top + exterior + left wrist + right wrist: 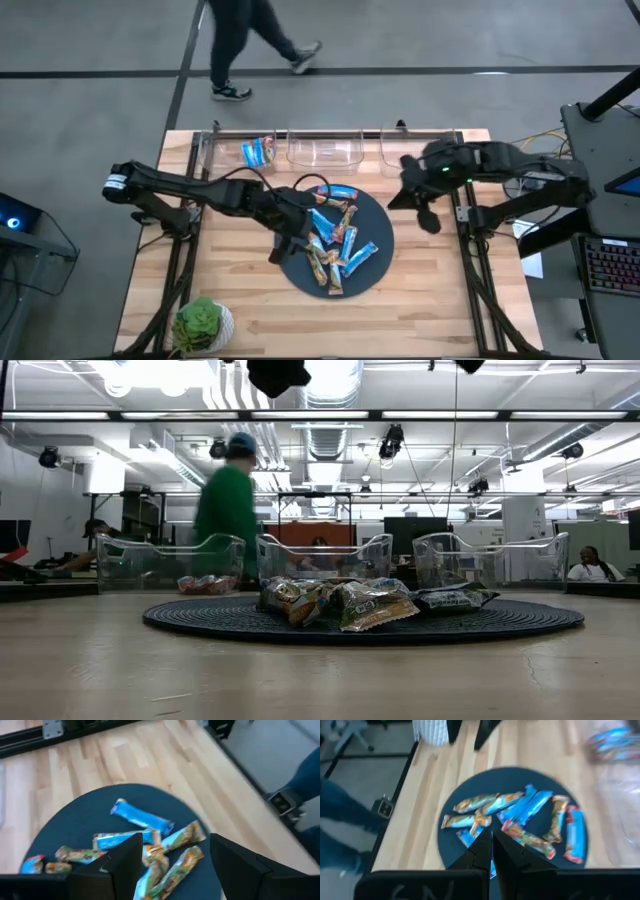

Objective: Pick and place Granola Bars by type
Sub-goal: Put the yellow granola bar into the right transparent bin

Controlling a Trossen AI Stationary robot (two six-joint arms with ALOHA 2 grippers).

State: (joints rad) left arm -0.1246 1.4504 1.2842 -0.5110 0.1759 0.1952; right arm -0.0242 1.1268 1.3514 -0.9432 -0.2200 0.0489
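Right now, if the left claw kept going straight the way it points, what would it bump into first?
Probably the pile of granola bars on the dark round mat. The left gripper is open, and the bars lie straight ahead between its fingers, though how far off is hard to judge.

The left gripper (pixel 172 865) is hanging over the dark round mat (pixel 75 825) with its two dark fingers (pixel 125 862) standing wide apart and nothing sitting between them. The mat is lying on the pale wooden bench (pixel 125 760). The granola bars (pixel 150 840) are lying in a loose heap on the mat: a bright blue bar (pixel 141 817) is resting apart at the heap's far edge, and brown-tan bars (pixel 182 862) are overlapping one another beside a light blue one (pixel 117 840). A dark metal frame (pixel 240 775) is running along the bench edge.
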